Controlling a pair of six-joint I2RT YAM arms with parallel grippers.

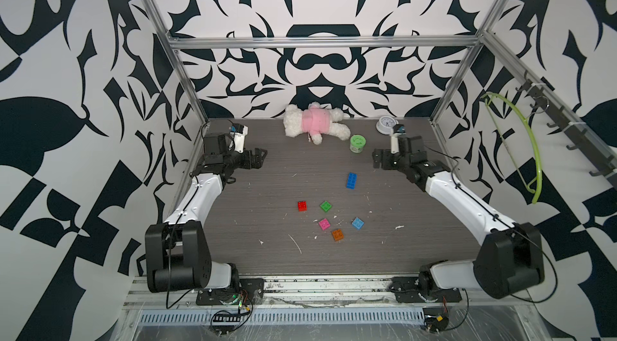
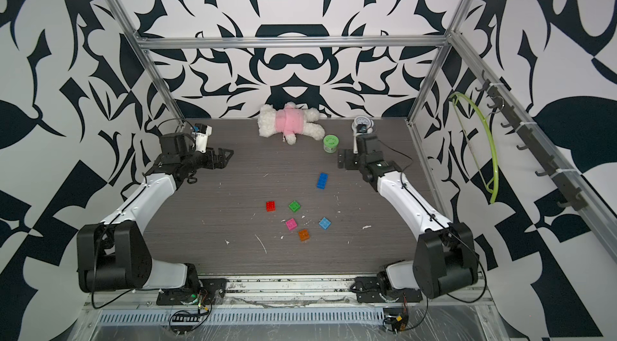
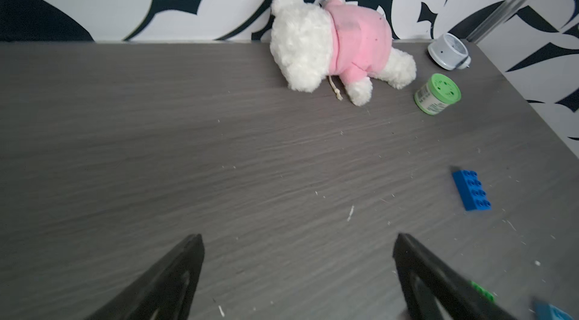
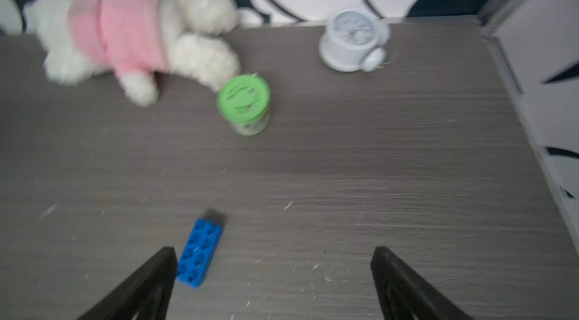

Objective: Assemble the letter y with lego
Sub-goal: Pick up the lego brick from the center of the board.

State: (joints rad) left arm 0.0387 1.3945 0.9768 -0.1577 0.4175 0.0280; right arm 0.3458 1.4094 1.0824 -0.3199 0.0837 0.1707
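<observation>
Open tabletop (image 1: pixel 267 189) around scattered lego (image 1: pixel 324 223)

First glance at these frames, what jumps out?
The black-and-white patterned walls dominate everything. On the table, a white teddy in a pink top lies at the far edge against the back wall. Six bright lego bricks sit loose mid-table, none joined, the long blue brick farthest back. The left hand and right hand hang open and empty at either side.
</observation>
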